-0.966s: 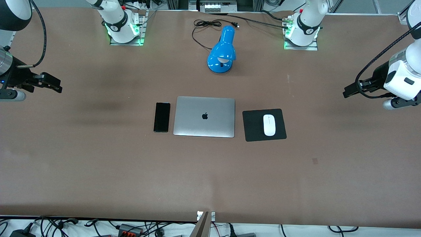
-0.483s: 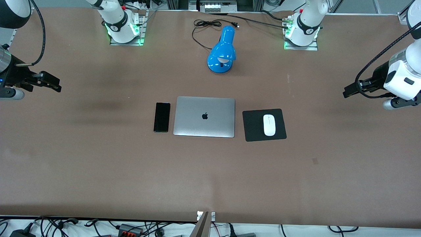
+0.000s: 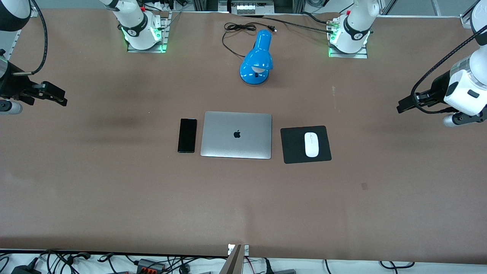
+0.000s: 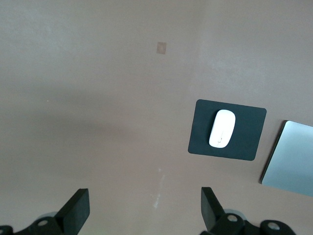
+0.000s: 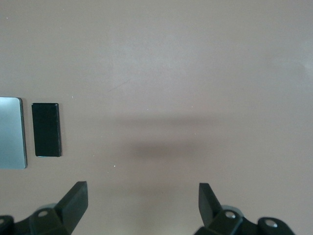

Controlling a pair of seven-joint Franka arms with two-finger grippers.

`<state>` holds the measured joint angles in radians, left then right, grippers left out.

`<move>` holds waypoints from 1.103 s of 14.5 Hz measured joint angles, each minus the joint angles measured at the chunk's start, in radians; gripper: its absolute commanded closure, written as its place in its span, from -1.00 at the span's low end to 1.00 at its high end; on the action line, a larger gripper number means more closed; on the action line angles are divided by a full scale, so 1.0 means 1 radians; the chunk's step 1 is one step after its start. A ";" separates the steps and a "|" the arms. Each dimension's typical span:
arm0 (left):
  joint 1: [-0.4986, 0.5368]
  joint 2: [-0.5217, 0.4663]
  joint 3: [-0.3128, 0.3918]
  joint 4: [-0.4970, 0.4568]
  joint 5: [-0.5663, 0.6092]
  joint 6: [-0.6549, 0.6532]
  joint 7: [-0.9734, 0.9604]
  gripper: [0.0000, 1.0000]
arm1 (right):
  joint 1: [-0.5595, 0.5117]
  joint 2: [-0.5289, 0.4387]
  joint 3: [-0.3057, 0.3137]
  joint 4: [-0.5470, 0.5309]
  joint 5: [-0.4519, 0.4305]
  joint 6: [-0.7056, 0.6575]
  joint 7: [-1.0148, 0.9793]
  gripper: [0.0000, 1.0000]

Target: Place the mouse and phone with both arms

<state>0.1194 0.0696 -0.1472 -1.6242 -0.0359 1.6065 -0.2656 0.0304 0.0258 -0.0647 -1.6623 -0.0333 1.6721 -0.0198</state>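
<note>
The white mouse (image 3: pixel 311 144) lies on a black square pad (image 3: pixel 295 145) beside the silver laptop (image 3: pixel 236 134), toward the left arm's end; it also shows in the left wrist view (image 4: pixel 222 128). The black phone (image 3: pixel 187 135) lies flat on the table beside the laptop, toward the right arm's end, and shows in the right wrist view (image 5: pixel 47 129). My left gripper (image 3: pixel 404 104) is open and empty, up over the table's left-arm end. My right gripper (image 3: pixel 55 96) is open and empty, up over the table's right-arm end.
A blue desk lamp (image 3: pixel 257 60) lies farther from the front camera than the laptop, with its black cable (image 3: pixel 236 27) coiled by it. Two small white bases with green lights (image 3: pixel 141 30) (image 3: pixel 348 36) stand along the table's edge farthest from the front camera.
My right gripper has drawn back a little toward its end of the table and away from the phone. The left arm, mouse and phone have not moved.
</note>
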 measured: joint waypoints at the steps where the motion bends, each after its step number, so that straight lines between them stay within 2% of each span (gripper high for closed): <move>1: 0.000 0.000 0.000 0.000 0.000 0.000 0.000 -1.00 | -0.005 -0.001 0.001 0.000 0.000 0.000 0.000 -1.00; 7: 0.000 0.000 0.000 0.003 0.000 0.000 0.000 -1.00 | -0.058 -0.005 0.054 0.000 0.000 0.003 0.000 -1.00; 16: 0.000 0.000 0.000 0.003 0.000 0.000 0.000 -1.00 | -0.062 -0.009 0.058 0.000 0.000 0.003 0.000 -1.00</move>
<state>0.1195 0.0696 -0.1472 -1.6211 -0.0359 1.6065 -0.2656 -0.0316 0.0170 -0.0067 -1.6623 -0.0333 1.6746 -0.0203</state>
